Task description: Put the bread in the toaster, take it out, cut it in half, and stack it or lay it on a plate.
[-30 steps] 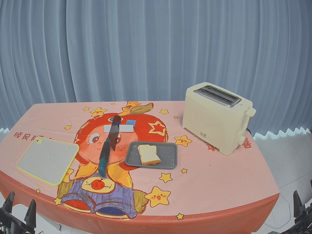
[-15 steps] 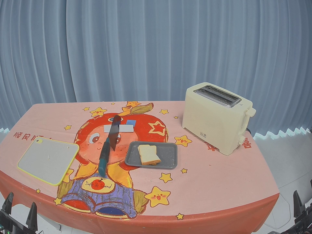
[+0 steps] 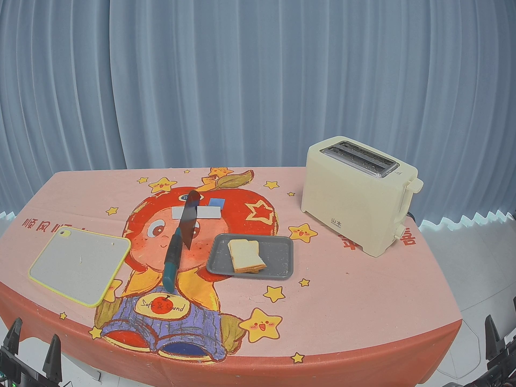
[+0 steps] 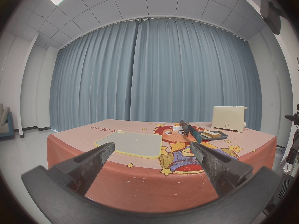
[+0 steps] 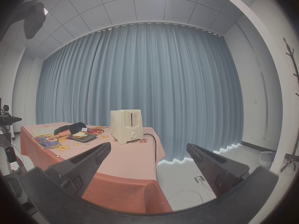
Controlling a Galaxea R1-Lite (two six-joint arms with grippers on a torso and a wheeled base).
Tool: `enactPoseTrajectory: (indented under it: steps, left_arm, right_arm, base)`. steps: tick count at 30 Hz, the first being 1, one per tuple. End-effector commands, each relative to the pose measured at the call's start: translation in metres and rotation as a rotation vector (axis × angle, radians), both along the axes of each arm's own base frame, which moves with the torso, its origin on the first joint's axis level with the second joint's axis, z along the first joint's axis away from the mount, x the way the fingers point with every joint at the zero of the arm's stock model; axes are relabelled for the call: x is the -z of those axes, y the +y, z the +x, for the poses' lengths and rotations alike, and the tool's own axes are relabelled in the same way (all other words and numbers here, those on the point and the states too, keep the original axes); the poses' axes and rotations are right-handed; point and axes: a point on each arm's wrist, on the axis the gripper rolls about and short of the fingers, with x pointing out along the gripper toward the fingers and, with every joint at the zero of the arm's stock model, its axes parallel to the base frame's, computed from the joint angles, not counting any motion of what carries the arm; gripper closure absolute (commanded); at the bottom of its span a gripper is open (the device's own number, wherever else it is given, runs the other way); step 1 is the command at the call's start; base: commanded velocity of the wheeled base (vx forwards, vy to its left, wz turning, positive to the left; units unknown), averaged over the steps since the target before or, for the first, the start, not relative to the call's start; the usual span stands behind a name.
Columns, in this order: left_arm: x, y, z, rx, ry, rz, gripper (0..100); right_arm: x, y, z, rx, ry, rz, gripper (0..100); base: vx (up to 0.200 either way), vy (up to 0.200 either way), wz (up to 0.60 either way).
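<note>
Pale bread slices [image 3: 246, 255] lie stacked on a grey tray [image 3: 279, 255] near the middle of the table. A cream toaster [image 3: 357, 192] with empty slots stands to the right of it. A knife [image 3: 180, 232] with a teal handle rests to the tray's left, and a grey cutting board [image 3: 80, 264] with a yellow rim lies at the far left. My left gripper [image 3: 34, 335] hangs open off the table's front left edge, well short of the board [image 4: 134, 139]. My right gripper [image 3: 502, 318] is open off the front right corner, far from the toaster [image 5: 126, 125].
The table wears a pink cartoon cloth [image 3: 344, 296] with bare room at front right. A black cable [image 5: 154, 145] runs from the toaster over the table's edge. Blue curtains [image 3: 258, 71] close off the back.
My left gripper has shifted slightly at the bottom left edge. Nothing on the table has moved.
</note>
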Motion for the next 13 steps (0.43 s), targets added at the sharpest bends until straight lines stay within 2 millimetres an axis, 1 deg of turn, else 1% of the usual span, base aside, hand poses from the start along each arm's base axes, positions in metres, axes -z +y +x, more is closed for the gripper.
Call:
enactPoseTrajectory:
  steps: [1, 13]
  left_arm:
    - [0.0047, 0.0000, 0.0017, -0.002, 0.022, 0.000, 0]
    - [0.0047, 0.0000, 0.0017, -0.002, 0.022, 0.000, 0]
  right_arm:
    - [0.0052, 0.0000, 0.0001, 0.001, 0.001, -0.001, 0]
    - [0.0052, -0.0002, 0.0001, 0.011, 0.001, 0.005, 0]
  base:
    - [0.000, 0.000, 0.00]
    - [0.000, 0.000, 0.00]
